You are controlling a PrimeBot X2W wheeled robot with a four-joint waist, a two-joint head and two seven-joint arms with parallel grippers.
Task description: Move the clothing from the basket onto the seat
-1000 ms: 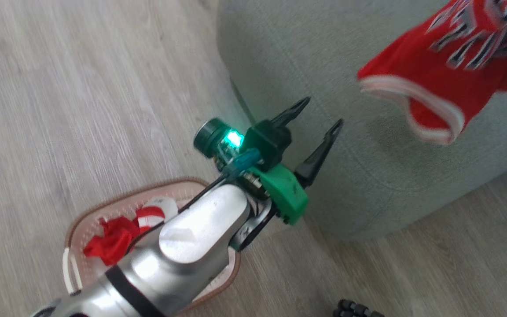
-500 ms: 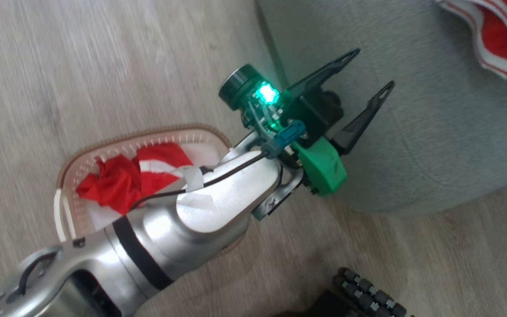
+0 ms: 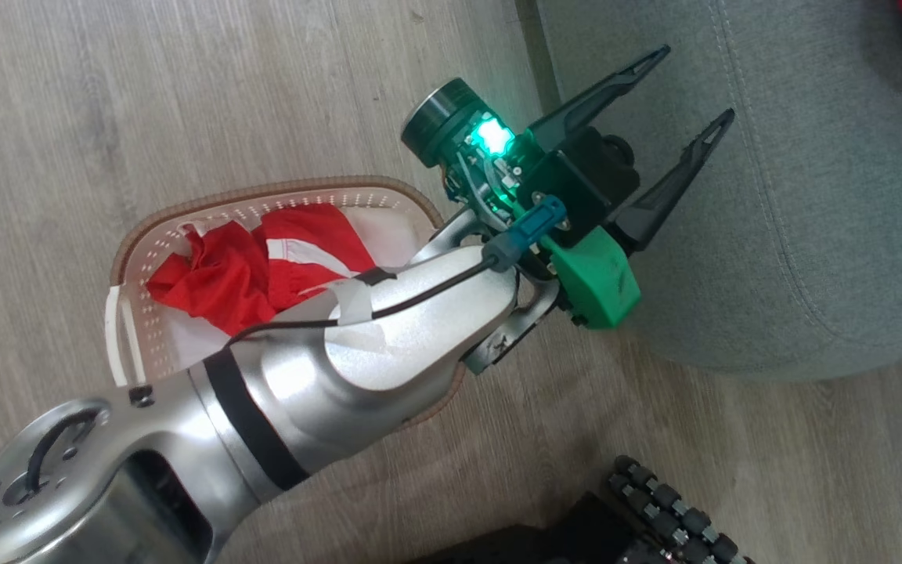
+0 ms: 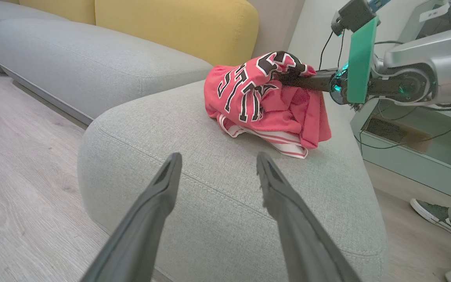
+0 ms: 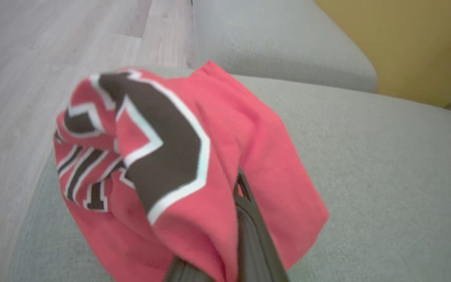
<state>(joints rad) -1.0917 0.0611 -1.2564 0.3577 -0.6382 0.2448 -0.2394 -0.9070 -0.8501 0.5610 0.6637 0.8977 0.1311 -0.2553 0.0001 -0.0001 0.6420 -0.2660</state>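
— What is seen, starting with the largest thing?

— A pale wood-plank floor (image 3: pixel 146 94) is shown under everything. On it stands the seat (image 4: pixel 217 188), a broad grey-green cushion with rounded corners and a stitched seam. A second grey cushion (image 4: pixel 73 58) and a yellow back cushion (image 4: pixel 170 27) are seen behind it in the left wrist view.

— And the arm?

— The silver left forearm (image 3: pixel 388 345) is stretched across the middle of the head view, and part of the basket is hidden by it.

— Where is the basket placed?

— The basket (image 3: pixel 279 186) is set on the floor just beside the seat's rounded corner. Red garments (image 3: pixel 239 266) with a white stripe are crumpled inside it, against the white liner.

— Where is the jersey found?

— The jersey (image 4: pixel 264 105), red with black-and-white lettering, is bunched on top of the seat. Its striped hem is laid on the cushion, while its upper folds are lifted.

— By what are they lifted?

— By the right claw (image 4: pixel 302 82), which is clenched on the cloth. In the right wrist view its dark fingers (image 5: pixel 249 227) are draped over by the fabric.

— And the other claw?

— The left claw (image 3: pixel 698 82) is released, its two fingers spread wide with nothing between them. It is seen against the seat's near edge, well apart from the jersey.

— Anything smaller?

— A person's shoe (image 4: pixel 429 211) is seen on the floor beyond the seat's far end.
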